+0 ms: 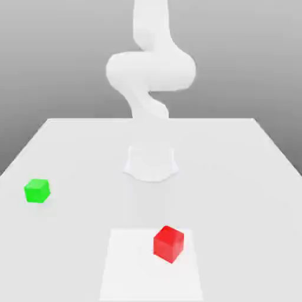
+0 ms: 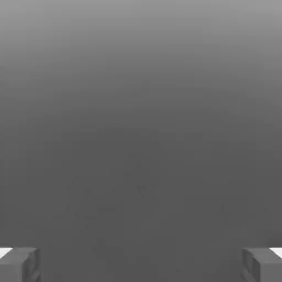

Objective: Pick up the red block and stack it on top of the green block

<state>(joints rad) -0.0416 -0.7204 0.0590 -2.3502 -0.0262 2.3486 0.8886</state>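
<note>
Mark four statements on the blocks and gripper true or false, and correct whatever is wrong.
1. The red block sits on the white patch. True.
2. The green block is stacked on the red one. False: the green block sits apart on the table, toward the exterior view's left.
3. The gripper is open, with nothing between its fingers. True.
4. The red block is farther from the exterior view's camera than the green one. False: it is nearer.

Small bright green cube (image 1: 37, 191) on pale table (image 1: 236, 200), exterior view's left | small bright red cube (image 1: 168, 244) on white rectangular patch (image 1: 135, 277) | white curved arm (image 1: 151, 71) behind
</note>
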